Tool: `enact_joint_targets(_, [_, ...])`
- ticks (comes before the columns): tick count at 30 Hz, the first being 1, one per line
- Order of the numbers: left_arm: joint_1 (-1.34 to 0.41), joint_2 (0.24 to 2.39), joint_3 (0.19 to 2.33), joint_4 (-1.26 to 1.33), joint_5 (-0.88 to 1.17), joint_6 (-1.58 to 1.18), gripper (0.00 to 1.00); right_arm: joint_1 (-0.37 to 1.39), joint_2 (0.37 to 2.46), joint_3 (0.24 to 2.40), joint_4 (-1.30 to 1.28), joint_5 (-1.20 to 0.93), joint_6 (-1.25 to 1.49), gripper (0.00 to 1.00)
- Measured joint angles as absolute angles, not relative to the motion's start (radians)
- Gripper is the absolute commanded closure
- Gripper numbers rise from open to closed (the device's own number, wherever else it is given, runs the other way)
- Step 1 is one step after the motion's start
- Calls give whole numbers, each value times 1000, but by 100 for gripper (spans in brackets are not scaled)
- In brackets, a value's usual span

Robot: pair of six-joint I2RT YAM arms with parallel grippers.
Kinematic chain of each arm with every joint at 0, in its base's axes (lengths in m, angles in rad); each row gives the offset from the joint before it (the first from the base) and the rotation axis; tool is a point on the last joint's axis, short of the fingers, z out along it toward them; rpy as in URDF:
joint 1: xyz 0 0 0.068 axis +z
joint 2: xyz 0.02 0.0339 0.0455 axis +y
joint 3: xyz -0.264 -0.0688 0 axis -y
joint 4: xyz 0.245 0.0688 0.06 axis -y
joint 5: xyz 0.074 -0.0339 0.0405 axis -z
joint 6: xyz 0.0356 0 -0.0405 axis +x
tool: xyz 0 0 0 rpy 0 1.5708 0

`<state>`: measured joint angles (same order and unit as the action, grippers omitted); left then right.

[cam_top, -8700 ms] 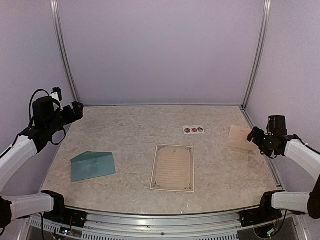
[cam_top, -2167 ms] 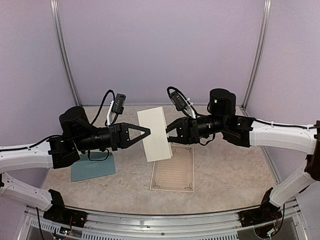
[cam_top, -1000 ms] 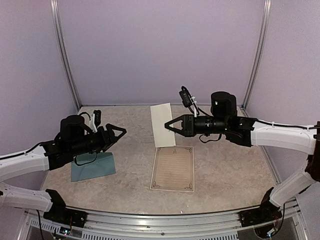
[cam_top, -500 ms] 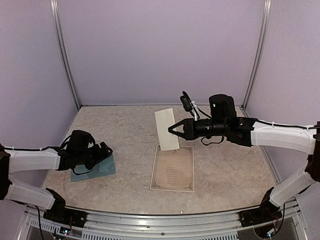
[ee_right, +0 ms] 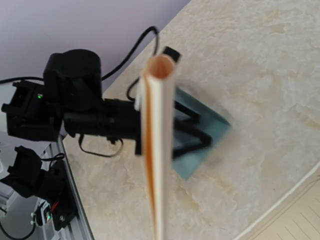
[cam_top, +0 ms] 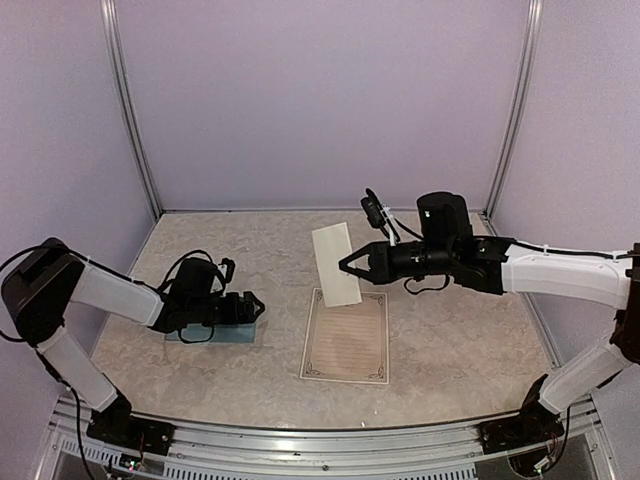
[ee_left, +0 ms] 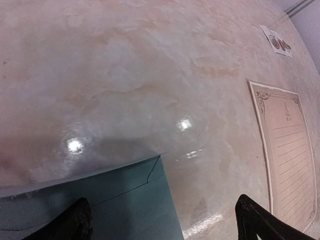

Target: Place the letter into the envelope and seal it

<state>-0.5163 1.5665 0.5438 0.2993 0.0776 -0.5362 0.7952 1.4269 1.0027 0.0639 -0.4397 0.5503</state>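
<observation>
The letter, cream with a dark ornate border, lies flat at mid-table and shows in the left wrist view too. The teal envelope lies to its left. My left gripper is open and low over the envelope's right end. The envelope's edge lies between the two dark fingertips. My right gripper is shut on a folded cream sheet, held upright in the air above the letter's far end. That sheet shows edge-on with a tan inner side. My right fingers are out of frame in the right wrist view.
A white strip of round stickers lies beyond the letter. Metal posts and purple walls close in the marbled table. The left arm stretches low across the left side.
My left arm has dropped from mid-air to the envelope, its jaws still spread wide. The envelope sits slightly further right. The right gripper has moved up and in from the right with the folded sheet.
</observation>
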Motion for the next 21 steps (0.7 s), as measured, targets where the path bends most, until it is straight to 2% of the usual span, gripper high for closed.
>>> enact_joint_targets(6, [-692, 1708, 661, 345, 183, -398, 5, 795, 1407, 1001, 38, -421, 558, 100])
enact_joint_targets(12, [-843, 1714, 678, 310, 335, -297, 5, 795, 1375, 1002, -26, -385, 557, 100])
enact_joint_targets(16, [-883, 1623, 673, 212, 352, -296, 3, 794, 1382, 1021, -111, -372, 546, 100])
enact_joint_targets(21, [-836, 1360, 662, 154, 282, -403, 2, 802, 1463, 1134, -184, -365, 570, 100])
